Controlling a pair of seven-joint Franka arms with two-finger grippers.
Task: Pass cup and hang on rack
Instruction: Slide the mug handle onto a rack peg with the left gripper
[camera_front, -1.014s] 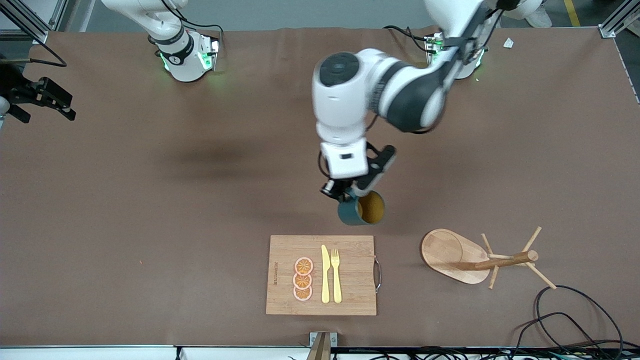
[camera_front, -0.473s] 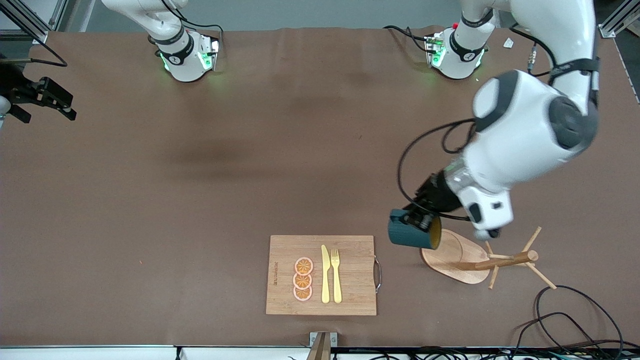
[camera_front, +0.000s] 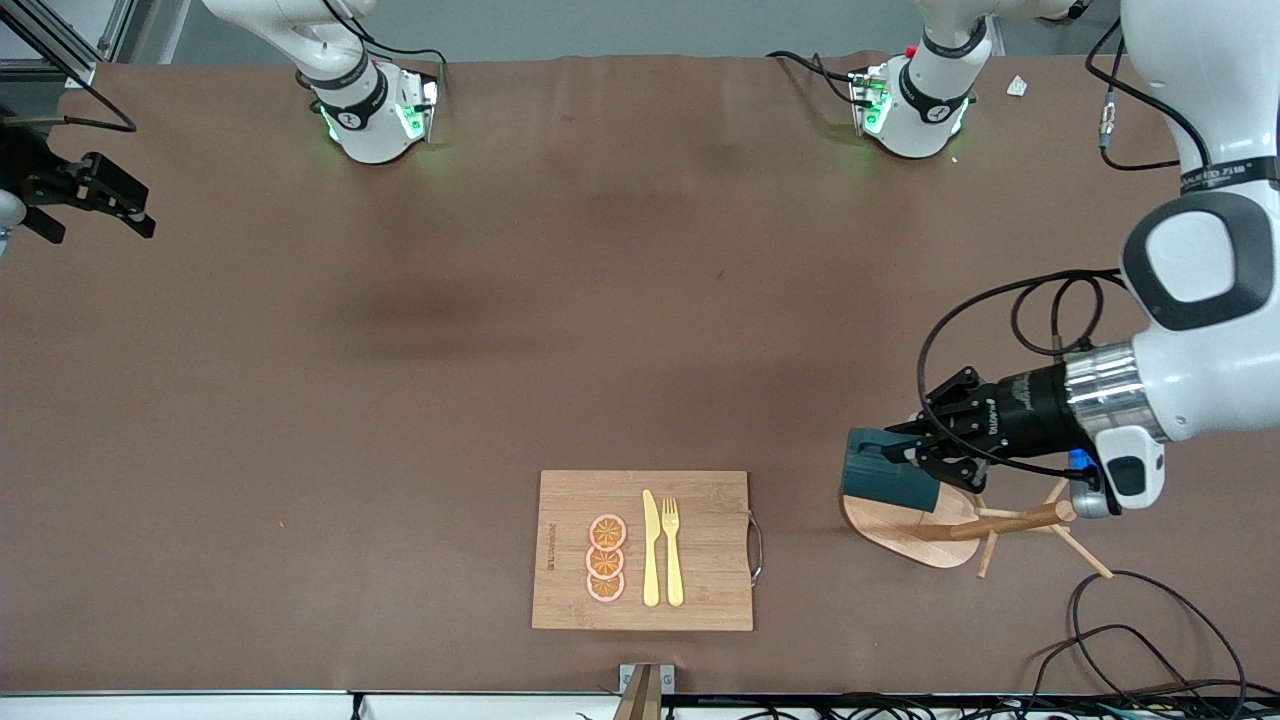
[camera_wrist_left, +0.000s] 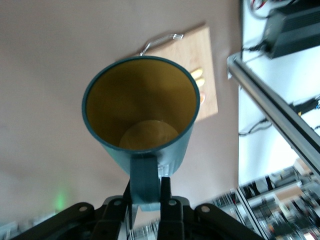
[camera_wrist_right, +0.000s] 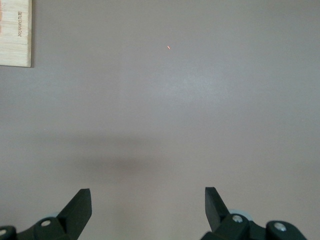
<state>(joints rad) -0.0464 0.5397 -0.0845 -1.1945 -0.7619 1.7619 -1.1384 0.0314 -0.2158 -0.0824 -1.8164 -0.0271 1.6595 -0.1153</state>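
As left hand (camera_front: 905, 452) pinches cup (camera_front: 885, 484) handle over rack (camera_front: 960, 520) base — pegs alongside; right hand (camera_wrist_right: 148, 210) spread, waiting.

- The cup (camera_front: 886, 482) is dark teal outside, handle included; the left wrist view shows its inside mustard yellow (camera_wrist_left: 140, 107).
- The rack (camera_front: 955, 520) is light, pale wood, its post a slightly warmer brown.
- The cutting board (camera_front: 700, 550) is light bamboo with fine straight grain and a grey metal handle.
- Three fruit slices (camera_front: 606, 558) are orange with pinkish rims and darker segment lines.
- The knife (camera_front: 651, 548) and fork (camera_front: 672, 550) are pale yellow.
- The table (camera_front: 400, 400) is covered in plain matte brown.
- The left gripper (camera_front: 905, 452) and right gripper (camera_front: 118, 205) are black.
- Both arms are white with dark grey joints; their bases glow green.
- The cable (camera_front: 1120, 640) is black.
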